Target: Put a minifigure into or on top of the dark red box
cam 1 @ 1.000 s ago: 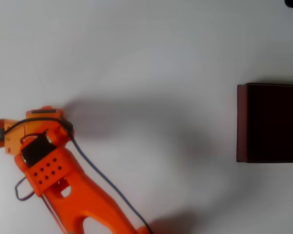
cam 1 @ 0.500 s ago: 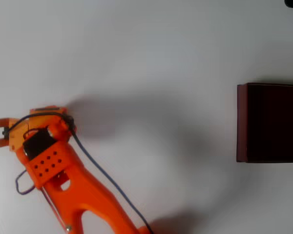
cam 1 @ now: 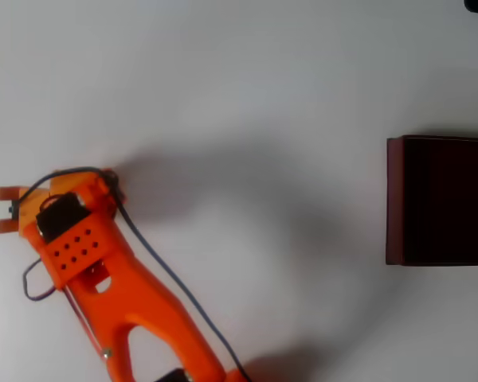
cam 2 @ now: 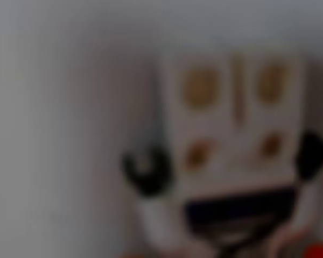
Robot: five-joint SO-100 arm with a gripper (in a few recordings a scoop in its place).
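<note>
No lettering, label, brand or number reads anywhere here, overhead or at the wrist; the wrist view is too blurred to tell marks from print.

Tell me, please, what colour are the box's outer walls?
Dark red, seen best in the overhead view on the dark red box.

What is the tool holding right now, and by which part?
It cannot be told. The wrist view shows a blurred white minifigure very close up, but no contact is visible. From overhead, the orange tool sits far from the dark red box.
</note>
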